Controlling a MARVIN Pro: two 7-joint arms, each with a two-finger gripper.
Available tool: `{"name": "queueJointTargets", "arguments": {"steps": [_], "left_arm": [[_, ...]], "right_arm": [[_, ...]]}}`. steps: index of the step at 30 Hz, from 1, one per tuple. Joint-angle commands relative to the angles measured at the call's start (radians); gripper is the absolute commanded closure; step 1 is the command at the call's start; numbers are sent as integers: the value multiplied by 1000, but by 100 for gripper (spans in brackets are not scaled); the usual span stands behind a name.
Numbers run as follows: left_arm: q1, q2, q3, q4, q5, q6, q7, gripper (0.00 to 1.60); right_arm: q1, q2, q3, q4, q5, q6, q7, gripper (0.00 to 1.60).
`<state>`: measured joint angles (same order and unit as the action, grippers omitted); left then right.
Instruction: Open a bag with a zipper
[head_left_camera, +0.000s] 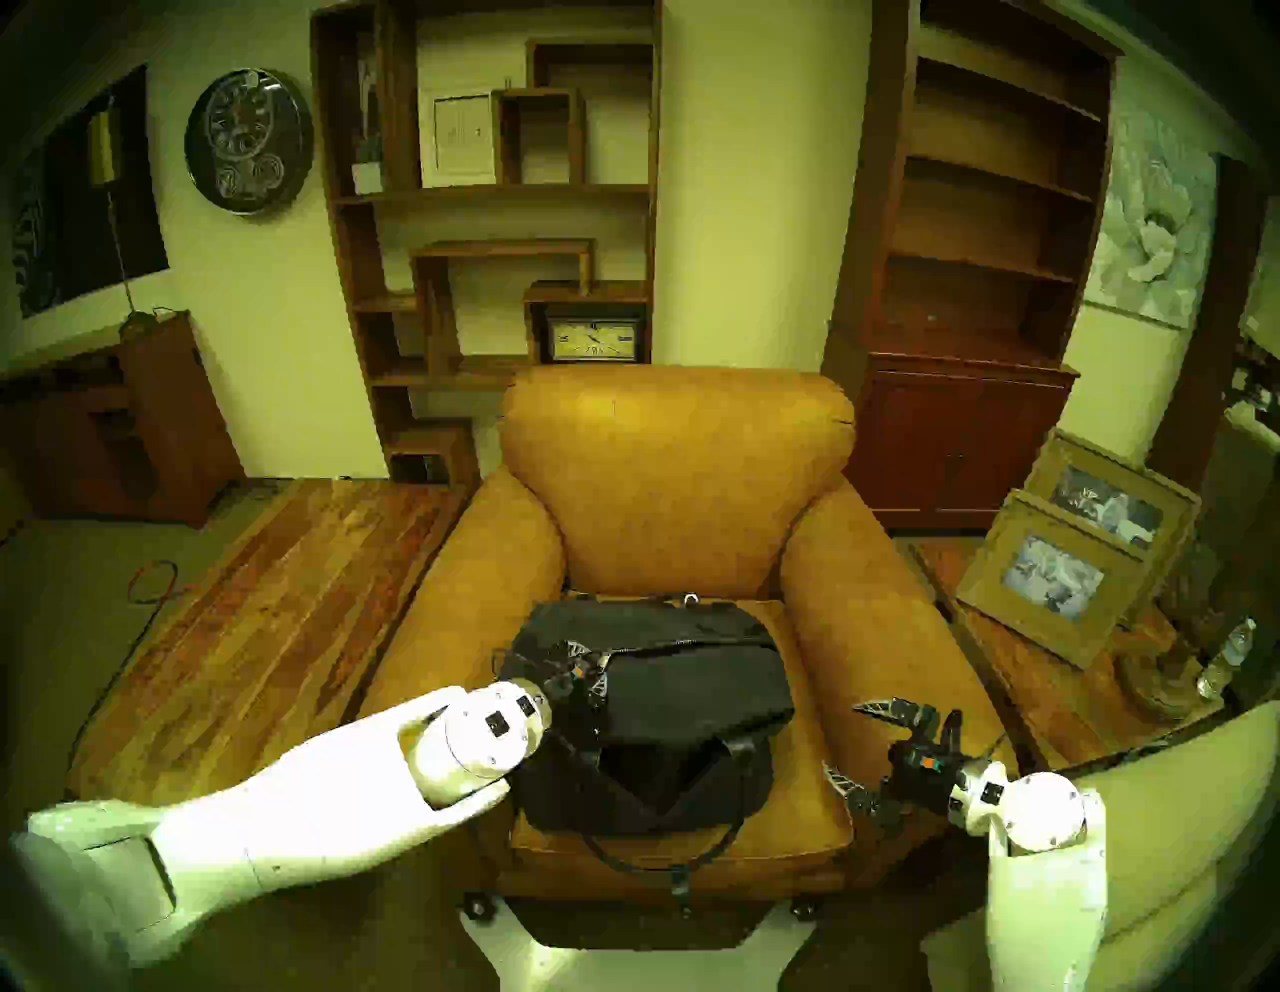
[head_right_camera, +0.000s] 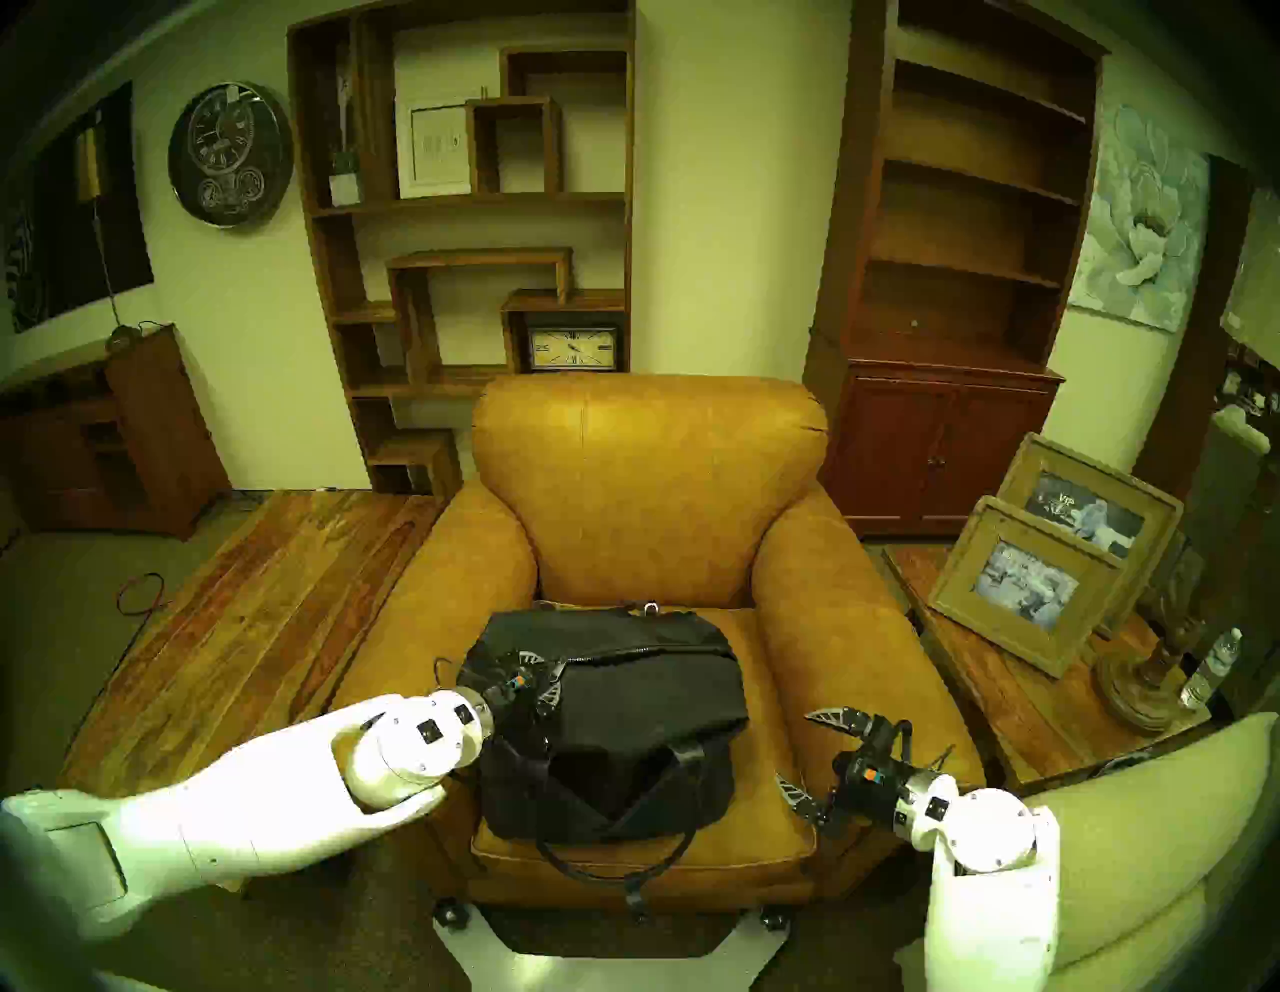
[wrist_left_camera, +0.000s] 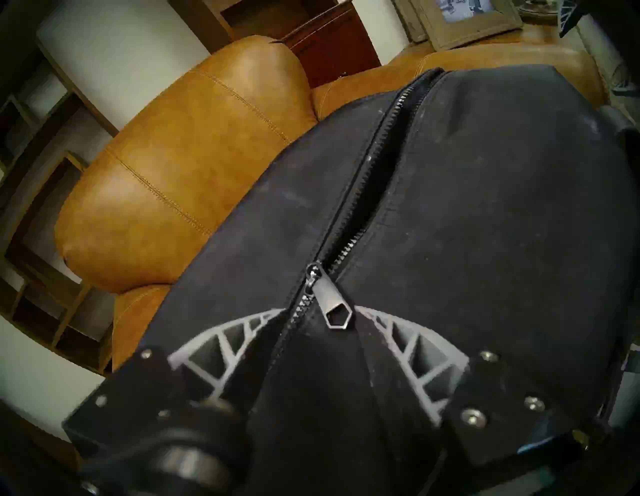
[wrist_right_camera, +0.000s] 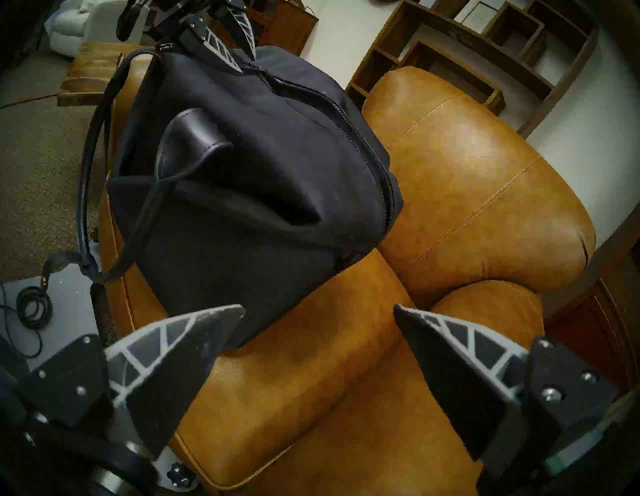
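Left gripper (wrist_left_camera: 320, 341) pinching bag (wrist_left_camera: 485, 242) fabric, zipper pull (wrist_left_camera: 332, 304) just beyond fingertips

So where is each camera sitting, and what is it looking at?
Head, both eyes: high up, looking down at the black canvas bag on the tan leather armchair; both white arms show.
Left wrist: just above the bag, facing along its metal-toothed zipper; left fingers show.
Right wrist: beside the seat, facing the bag's end; open right gripper shows.
All views share the bag.
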<state>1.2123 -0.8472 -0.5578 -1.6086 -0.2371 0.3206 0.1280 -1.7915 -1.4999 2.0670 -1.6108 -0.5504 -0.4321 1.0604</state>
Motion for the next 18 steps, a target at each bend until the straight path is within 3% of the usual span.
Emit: {"name": "queueJointTargets", "arguments": {"steps": [1,15,17,18], "left_arm": [[-21,-13,-2,9,3,-2,-14,80],[-28,-17,-12,18,1,1,-35,87],[-32,-20,-10,26,10,6,-30,91],[-33,-20,-12,28,8,3,-33,101]], "right_arm": [[14,-1,-2,-6,10,1,0,0],[18,3,-3,4,11,0,3,0],[20,4,-4,8,10,-1,1,0],[21,5,-4,11,9,-1,0,0]]}}
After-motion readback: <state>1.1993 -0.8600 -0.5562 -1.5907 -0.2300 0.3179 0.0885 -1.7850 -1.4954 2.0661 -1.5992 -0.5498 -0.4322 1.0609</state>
